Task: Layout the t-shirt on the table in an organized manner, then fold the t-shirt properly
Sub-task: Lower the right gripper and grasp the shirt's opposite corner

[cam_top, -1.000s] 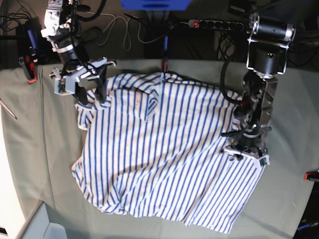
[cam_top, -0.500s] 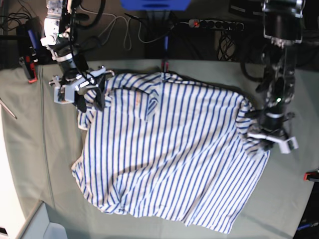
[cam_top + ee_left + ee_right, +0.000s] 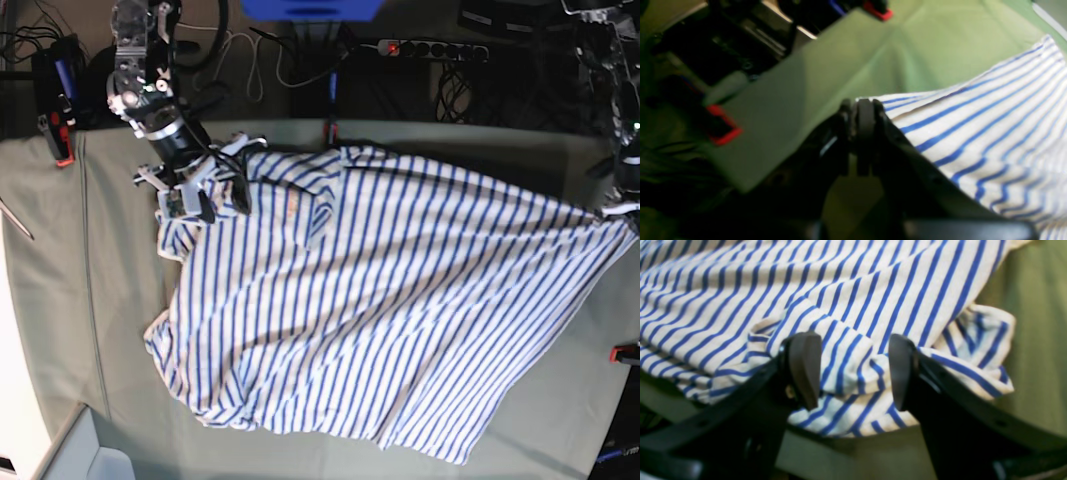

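Change noted: the left end effector (image 3: 627, 212) has travelled outward to the desk's edge at the right of the base view, dragging one corner of the t-shirt (image 3: 380, 310) with it, so the cloth is now stretched taut and wider than a second ago. Its jaws are fully closed, pinching the shirt's edge (image 3: 873, 103).

The right end effector (image 3: 205, 190) has shifted inward over the bunched sleeve area; its jaws stand wide apart, a fold of striped fabric between the fingers (image 3: 803, 370), nothing clamped.

Count: one t-shirt, lying partly spread across the desk (image 3: 90, 330); two end effectors; three red clamps visible along the desk edges in the base view (image 3: 62, 150).
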`<state>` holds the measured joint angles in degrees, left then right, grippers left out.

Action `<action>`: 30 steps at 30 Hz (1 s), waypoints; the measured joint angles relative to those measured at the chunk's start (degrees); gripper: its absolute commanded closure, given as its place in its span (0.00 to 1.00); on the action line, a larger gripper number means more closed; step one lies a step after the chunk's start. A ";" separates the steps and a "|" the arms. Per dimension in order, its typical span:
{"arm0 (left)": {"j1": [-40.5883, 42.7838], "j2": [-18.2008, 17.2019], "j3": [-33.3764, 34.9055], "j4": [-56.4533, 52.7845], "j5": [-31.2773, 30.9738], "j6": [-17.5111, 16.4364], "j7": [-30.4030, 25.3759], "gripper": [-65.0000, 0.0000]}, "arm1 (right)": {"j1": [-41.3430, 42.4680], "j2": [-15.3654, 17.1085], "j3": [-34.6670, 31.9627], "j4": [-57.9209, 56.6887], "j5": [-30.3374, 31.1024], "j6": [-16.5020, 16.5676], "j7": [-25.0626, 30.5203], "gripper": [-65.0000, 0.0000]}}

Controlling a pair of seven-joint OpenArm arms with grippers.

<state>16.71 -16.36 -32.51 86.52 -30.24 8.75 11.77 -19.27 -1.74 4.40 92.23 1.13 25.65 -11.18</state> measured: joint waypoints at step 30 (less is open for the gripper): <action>0.52 3.08 -0.20 -0.07 0.61 0.24 -0.26 1.00 | 7.61 2.69 -5.60 -16.20 -9.22 0.00 1.70 0.93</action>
<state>17.23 -13.28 -32.71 86.46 -29.63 8.99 11.51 -11.66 0.95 -1.19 76.03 -8.10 25.65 -9.47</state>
